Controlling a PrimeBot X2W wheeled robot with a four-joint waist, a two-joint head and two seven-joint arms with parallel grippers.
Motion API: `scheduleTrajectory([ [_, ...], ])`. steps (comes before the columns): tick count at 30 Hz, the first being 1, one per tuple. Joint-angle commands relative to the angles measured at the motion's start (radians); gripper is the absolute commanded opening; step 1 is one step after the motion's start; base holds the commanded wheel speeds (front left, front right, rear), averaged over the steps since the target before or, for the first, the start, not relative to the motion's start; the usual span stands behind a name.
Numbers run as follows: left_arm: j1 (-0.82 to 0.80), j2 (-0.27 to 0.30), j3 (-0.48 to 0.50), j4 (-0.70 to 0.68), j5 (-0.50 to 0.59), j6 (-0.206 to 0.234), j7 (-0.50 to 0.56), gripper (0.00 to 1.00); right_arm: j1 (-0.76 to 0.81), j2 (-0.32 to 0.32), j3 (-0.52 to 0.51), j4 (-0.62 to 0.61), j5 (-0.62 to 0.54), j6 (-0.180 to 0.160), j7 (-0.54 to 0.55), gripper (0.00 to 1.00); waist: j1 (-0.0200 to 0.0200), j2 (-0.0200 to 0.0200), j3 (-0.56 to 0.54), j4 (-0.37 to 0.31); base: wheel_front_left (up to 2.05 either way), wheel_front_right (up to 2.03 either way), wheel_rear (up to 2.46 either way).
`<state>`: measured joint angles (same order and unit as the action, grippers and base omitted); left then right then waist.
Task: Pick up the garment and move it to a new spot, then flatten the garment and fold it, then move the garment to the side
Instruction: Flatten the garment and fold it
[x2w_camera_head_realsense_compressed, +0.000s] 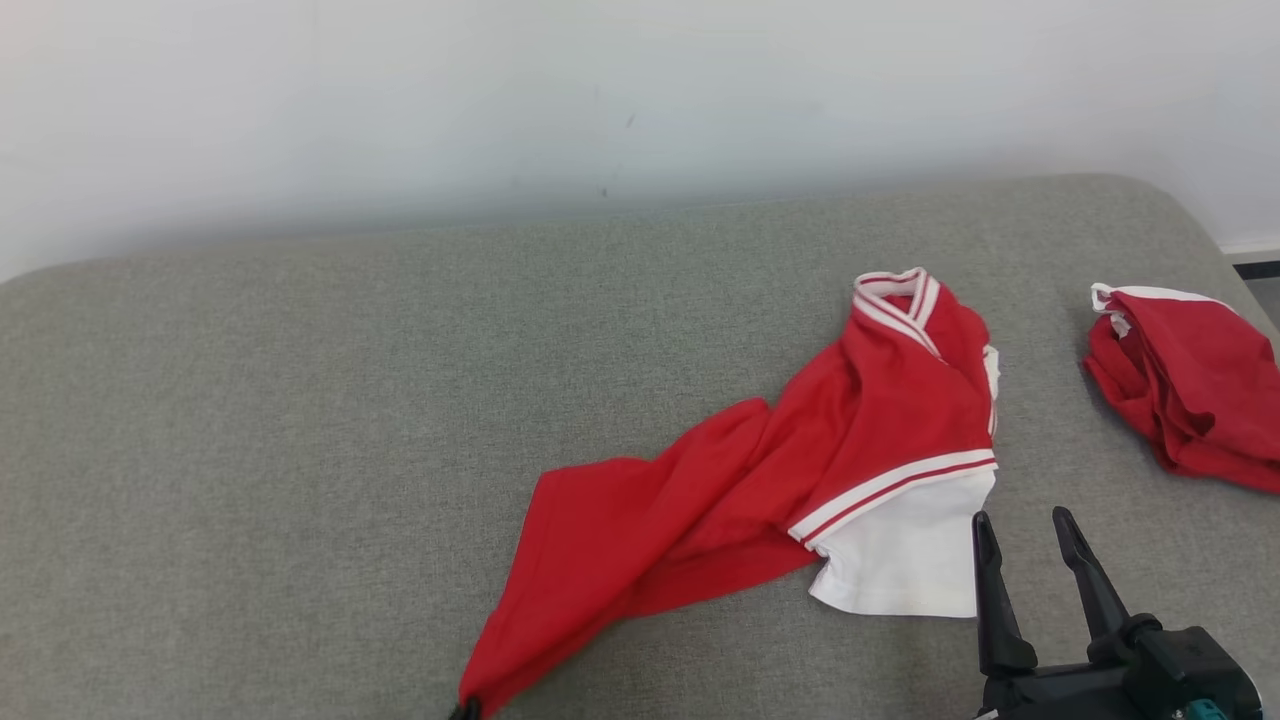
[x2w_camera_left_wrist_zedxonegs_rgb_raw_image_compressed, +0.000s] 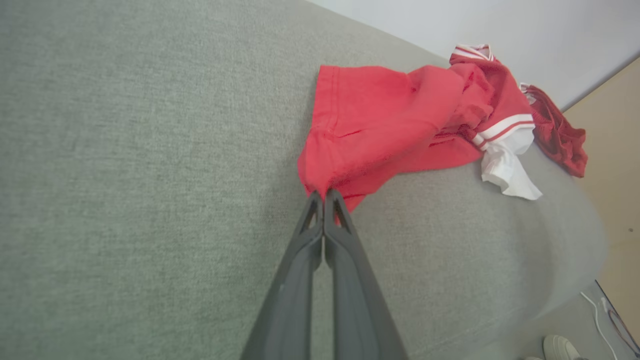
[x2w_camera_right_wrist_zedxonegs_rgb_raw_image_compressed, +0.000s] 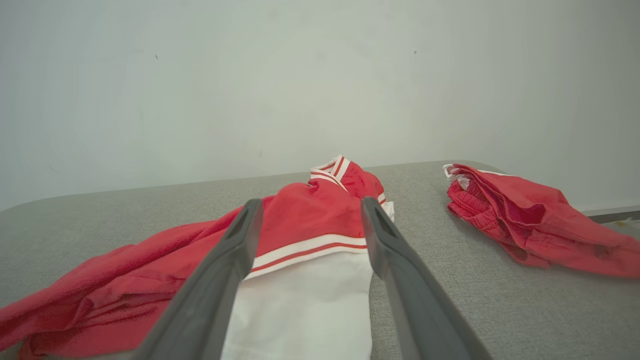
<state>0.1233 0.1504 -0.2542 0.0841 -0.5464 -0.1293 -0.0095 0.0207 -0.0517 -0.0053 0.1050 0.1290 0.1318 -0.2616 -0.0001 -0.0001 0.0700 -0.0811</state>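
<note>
The garment (x2w_camera_head_realsense_compressed: 800, 470) is a red shirt with white stripes and a white sleeve, lying stretched out on the grey cushion (x2w_camera_head_realsense_compressed: 300, 420). My left gripper (x2w_camera_left_wrist_zedxonegs_rgb_raw_image_compressed: 323, 196) is shut on the garment's (x2w_camera_left_wrist_zedxonegs_rgb_raw_image_compressed: 380, 130) lower red corner, which the head view shows at the bottom edge. My right gripper (x2w_camera_head_realsense_compressed: 1022, 530) stands open just right of the white sleeve (x2w_camera_head_realsense_compressed: 900, 560), touching nothing. In the right wrist view its fingers (x2w_camera_right_wrist_zedxonegs_rgb_raw_image_compressed: 235, 250) frame the striped band and white sleeve (x2w_camera_right_wrist_zedxonegs_rgb_raw_image_compressed: 310, 295) of the garment.
A second red piece of clothing (x2w_camera_head_realsense_compressed: 1190, 385) lies bunched at the cushion's right end, also in the right wrist view as a red bundle (x2w_camera_right_wrist_zedxonegs_rgb_raw_image_compressed: 525, 220). A pale wall (x2w_camera_head_realsense_compressed: 600, 100) runs behind. The cushion's left half is bare. A shoe (x2w_camera_left_wrist_zedxonegs_rgb_raw_image_compressed: 560, 347) stands on the floor.
</note>
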Motion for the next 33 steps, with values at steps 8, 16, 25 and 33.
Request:
scheduleTrajectory([
  [8, 0.030, 0.024, -0.069, 0.145, 0.098, 0.028, 0.018, 0.00, 0.012, 0.001, -0.005, 0.015, -0.001, -0.002, -0.004, 1.00, 0.0001, 0.0001, -0.021, -0.012, 0.00, 0.00, 0.00],
  [16, -0.001, 0.010, -0.052, 0.251, 0.106, 0.062, -0.058, 1.00, 0.018, 0.000, -0.008, 0.027, -0.001, -0.002, -0.004, 1.00, 0.0001, 0.0001, -0.042, -0.016, 0.00, 0.00, 0.00],
  [25, -0.011, 0.036, 0.016, 0.245, 0.093, 0.099, -0.149, 1.00, 0.025, 0.000, -0.012, 0.039, 0.006, -0.002, -0.004, 1.00, 0.0001, 0.0001, -0.069, -0.017, 0.00, 0.00, 0.00],
  [33, -0.037, 0.038, 0.051, 0.181, 0.147, 0.128, -0.247, 1.00, 0.035, 0.001, -0.037, 0.049, 0.011, -0.002, 0.014, 1.00, 0.0001, 0.0001, -0.077, -0.015, 0.00, 0.00, 0.00],
])
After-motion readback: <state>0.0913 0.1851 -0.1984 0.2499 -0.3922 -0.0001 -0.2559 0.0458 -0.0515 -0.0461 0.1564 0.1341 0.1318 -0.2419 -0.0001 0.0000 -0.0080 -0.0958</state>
